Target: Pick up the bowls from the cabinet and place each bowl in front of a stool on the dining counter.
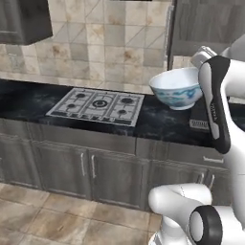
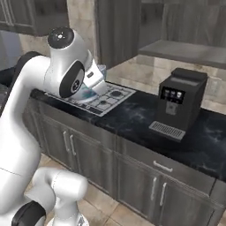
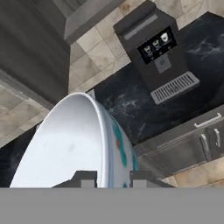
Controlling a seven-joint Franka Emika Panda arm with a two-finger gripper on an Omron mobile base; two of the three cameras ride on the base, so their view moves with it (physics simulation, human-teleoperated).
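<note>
In the hand view my gripper [image 3: 112, 178] is shut on the rim of the deep white bowl with blue floral pattern [image 3: 74, 144], one fingertip inside the wall and one outside. From the left base view the bowl [image 1: 176, 88] hangs upright above the black counter, right of the hob, with my arm just to its right. From the right base view the bowl [image 2: 100, 70] is mostly hidden behind my arm. The dark wood-grain cabinet [image 2: 117, 31] with its grey shelf [image 2: 185, 52] is above and behind. The dining counter and stools are out of view.
A gas hob [image 1: 98, 105] is set in the narrow black counter [image 1: 28, 103]. A black coffee machine [image 2: 180, 101] stands on it to the right. Grey base cupboards [image 1: 72, 167] with silver handles run below, above a tiled floor [image 1: 52, 220].
</note>
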